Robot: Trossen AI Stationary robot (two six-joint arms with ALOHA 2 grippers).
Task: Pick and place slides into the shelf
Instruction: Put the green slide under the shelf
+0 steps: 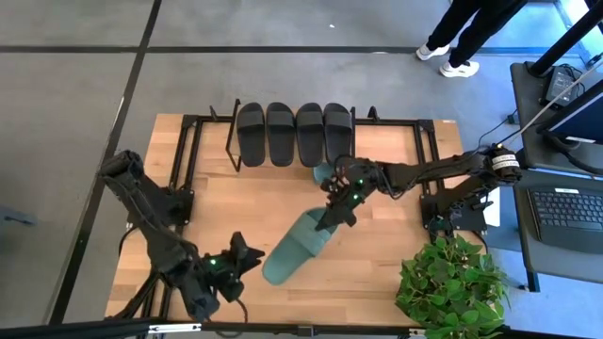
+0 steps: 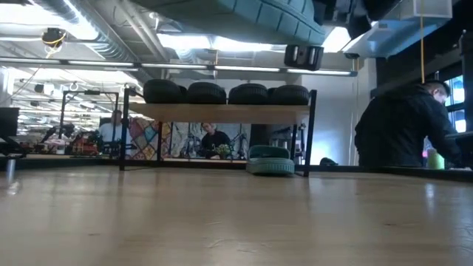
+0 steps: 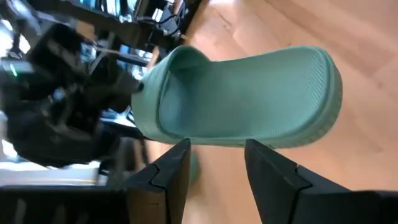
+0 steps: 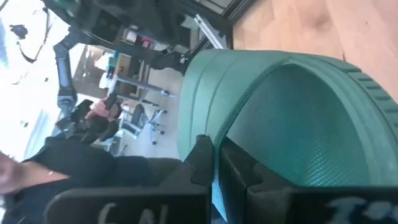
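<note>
Just in front of the shelf (image 1: 301, 127), the right gripper (image 1: 332, 218) clamps the strap of a green slide (image 1: 294, 247) and holds it clear of the table (image 1: 377, 282), as the low view shows its sole overhead. Four black slides (image 1: 295, 132) sit side by side on top of the shelf, and a second green slide (image 2: 270, 159) lies beneath it by its right legs. Well away from the shelf at the table's near edge, the left gripper (image 1: 247, 256) hangs beside the held slide's heel, fingers (image 3: 171, 171) spread and empty.

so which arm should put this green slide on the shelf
Left. The right tool is shut on the raised green slide, closer to the shelf. The left tool is open at the slide's other end, ready to take it.
</note>
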